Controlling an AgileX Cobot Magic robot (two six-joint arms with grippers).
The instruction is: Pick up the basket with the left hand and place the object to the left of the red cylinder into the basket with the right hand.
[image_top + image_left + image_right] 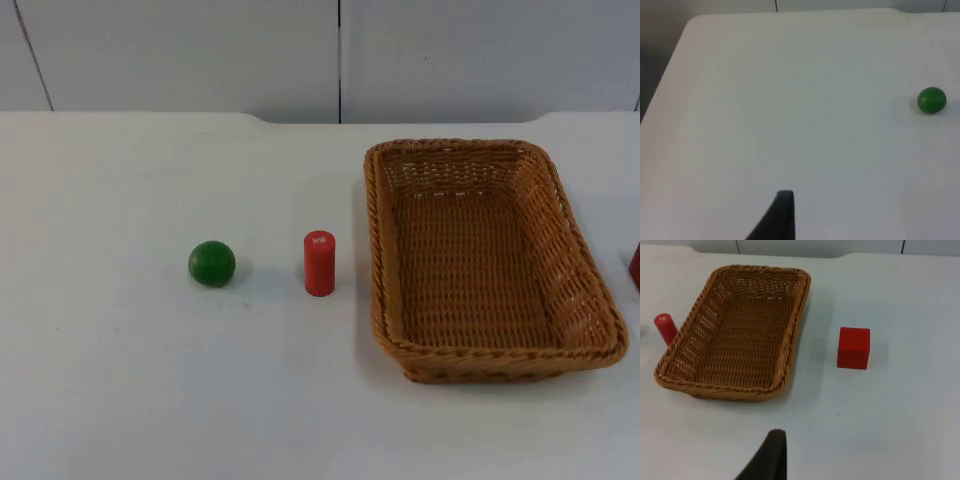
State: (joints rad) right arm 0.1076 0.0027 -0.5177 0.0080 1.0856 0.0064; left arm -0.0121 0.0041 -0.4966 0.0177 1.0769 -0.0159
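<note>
Top view: wicker basket [490,262] nearest, at right, empty; red cylinder [319,263] just left of it; green ball [211,263], the target, further left. Left wrist view: left gripper [782,217] waits well apart from the ball, jaw state cannot be told. Right wrist view: right gripper [771,455] near the basket and a red cube [854,347], jaws likewise unclear; risks: the ball rolling from a pinch, cube taken by mistake.

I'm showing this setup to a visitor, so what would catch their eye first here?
Most likely the big brown wicker basket on the table's right half, empty. Next the bright colours: a red cylinder standing just left of it, a green ball further left, and a red cube on the basket's other side.
</note>
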